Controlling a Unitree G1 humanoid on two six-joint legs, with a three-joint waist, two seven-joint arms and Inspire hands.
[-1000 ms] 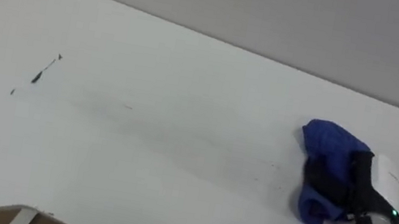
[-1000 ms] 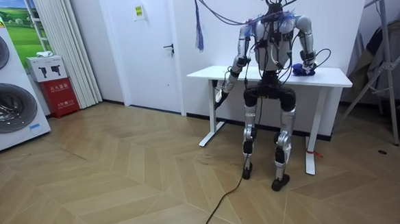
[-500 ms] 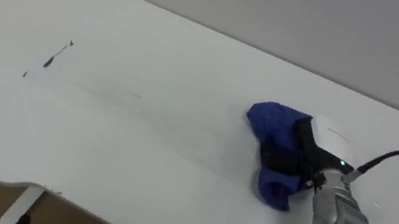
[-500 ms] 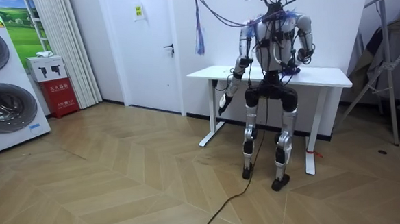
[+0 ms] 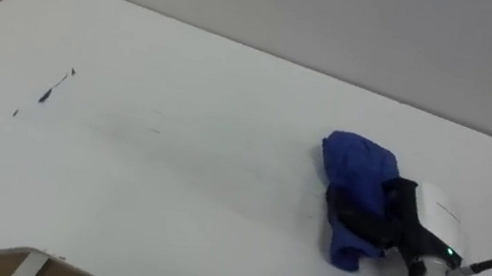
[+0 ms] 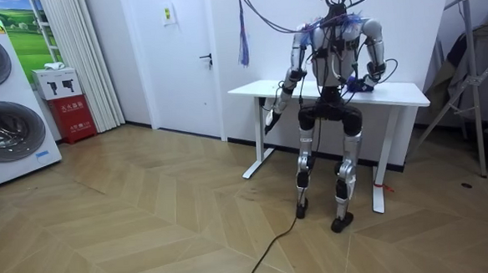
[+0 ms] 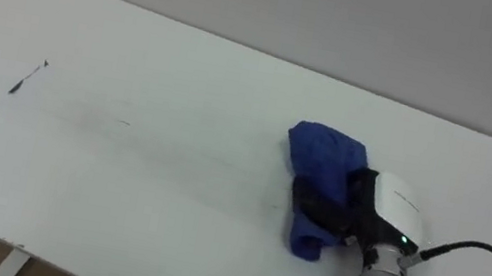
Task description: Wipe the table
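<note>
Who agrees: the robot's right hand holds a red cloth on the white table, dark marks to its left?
Wrong colour: the left eye view shows a blue cloth, not red. The right hand holds it on the white table, dark marks to its left.

left of the right hand on its blue cloth, the white table lies bare and passable out to small dark marks. ahead, a wall closes the far edge. table edge near on its right.
</note>
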